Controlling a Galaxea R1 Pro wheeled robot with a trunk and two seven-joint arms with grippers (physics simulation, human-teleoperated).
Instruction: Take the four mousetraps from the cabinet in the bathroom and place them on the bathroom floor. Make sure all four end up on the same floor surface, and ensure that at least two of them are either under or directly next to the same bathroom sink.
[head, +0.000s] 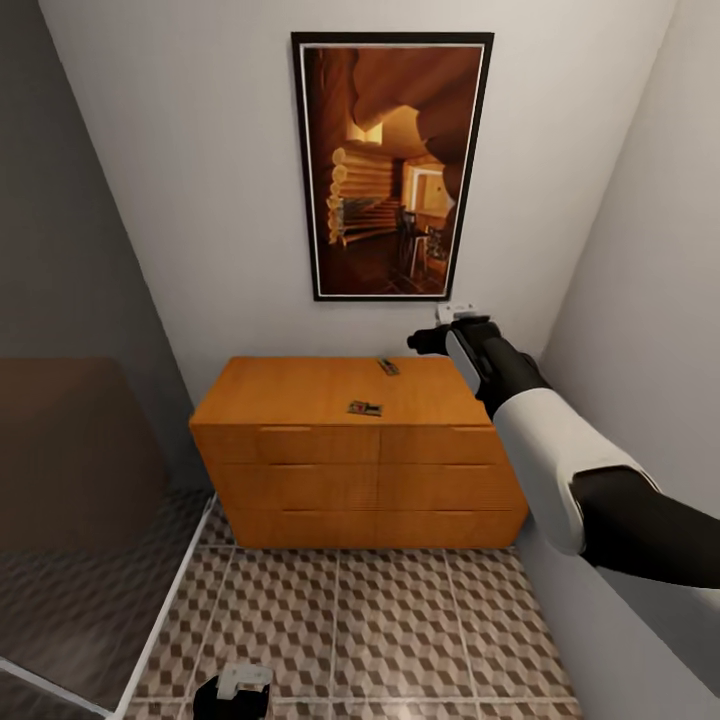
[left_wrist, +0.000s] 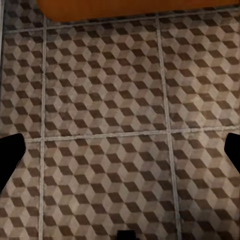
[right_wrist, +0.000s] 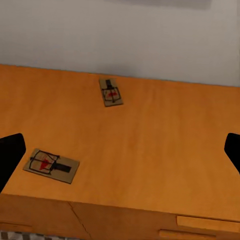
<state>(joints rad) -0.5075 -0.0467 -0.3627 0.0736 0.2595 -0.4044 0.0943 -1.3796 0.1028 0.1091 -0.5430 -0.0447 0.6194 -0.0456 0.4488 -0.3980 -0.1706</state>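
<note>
Cabinet (head: 340, 440): orange-brown, frame centre in the head view, against the white wall below a framed picture (head: 392, 165). Mousetraps: two lie on its top, one near the front edge (head: 364, 408), one near the back (head: 388, 367), well apart. Bathroom floor (head: 380, 630): cube-pattern tiles, lower frame. Right gripper (head: 448, 325): raised above the cabinet's right end, fingers spread, empty. Left gripper (head: 232, 690): bottom edge, over tiles, released, empty.

From the head view, the two small brown wooden mousetraps (head: 365, 408) on the orange-brown wooden cabinet (head: 300, 392) are clearly visible. The dark left gripper (head: 232, 692) is cut off by the frame's edge, its jaws unreadable there.
</note>
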